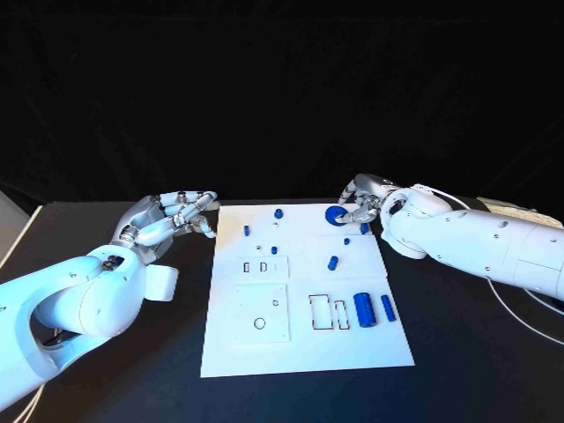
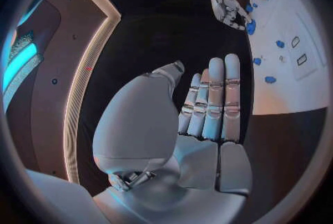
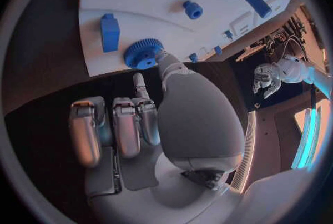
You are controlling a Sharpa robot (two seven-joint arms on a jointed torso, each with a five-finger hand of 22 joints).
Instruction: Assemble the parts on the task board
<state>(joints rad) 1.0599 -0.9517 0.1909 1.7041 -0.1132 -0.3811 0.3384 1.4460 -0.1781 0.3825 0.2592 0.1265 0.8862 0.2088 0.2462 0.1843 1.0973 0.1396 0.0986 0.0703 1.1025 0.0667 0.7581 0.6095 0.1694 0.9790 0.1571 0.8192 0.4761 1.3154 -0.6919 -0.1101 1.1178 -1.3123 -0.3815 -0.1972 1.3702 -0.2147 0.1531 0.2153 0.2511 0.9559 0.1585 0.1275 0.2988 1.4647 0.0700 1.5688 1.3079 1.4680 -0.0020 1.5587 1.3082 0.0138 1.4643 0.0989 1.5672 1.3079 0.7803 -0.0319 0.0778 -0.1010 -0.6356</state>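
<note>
- The blue gear [image 1: 337, 215] sits at the task board's [image 1: 307, 348] one-o'clock corner, partly hidden under the right hand [image 1: 362, 201].
- Whether that hand pinches it or only touches it is unclear; a fingertip [image 3: 161, 57] meets its rim.
- The left hand [image 1: 167, 216] hovers off the board's ten-o'clock edge, fingers close together, holding nothing.

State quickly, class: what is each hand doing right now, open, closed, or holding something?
Left hand: open, fingers straight, holding nothing, beside the task board.
Right hand: fingertip touches the blue gear; whether it grips it cannot be told.
</note>
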